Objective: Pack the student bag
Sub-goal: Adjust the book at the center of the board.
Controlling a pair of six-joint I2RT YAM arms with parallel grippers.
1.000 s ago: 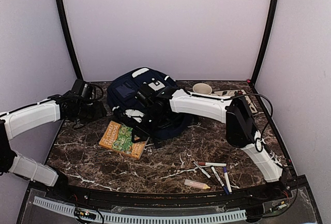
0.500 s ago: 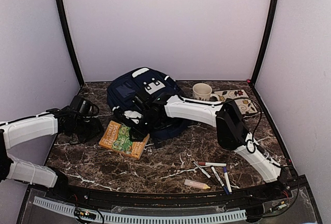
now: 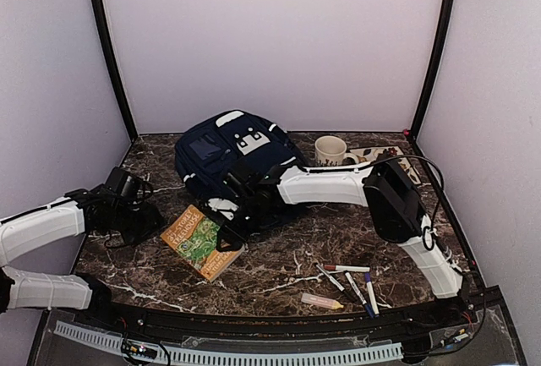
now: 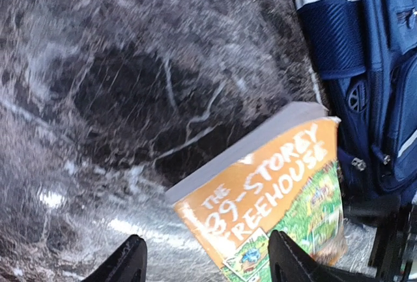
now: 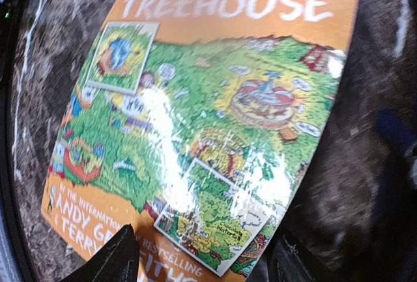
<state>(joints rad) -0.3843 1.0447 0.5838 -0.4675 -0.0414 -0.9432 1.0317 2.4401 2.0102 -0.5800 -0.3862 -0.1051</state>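
Bag (image 3: 211,150) lies beyond the right claw (image 5: 203,248), spread above a book (image 3: 200,242) titled "39-Storey Treehouse". Left claw (image 4: 207,262) gapes too, book ahead.

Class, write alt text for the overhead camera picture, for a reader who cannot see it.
Two white robot arms reach over a marble table: the right claw hangs open over an orange-and-green paperback beside a navy backpack, the left claw open nearby. A mug and pens sit further right.
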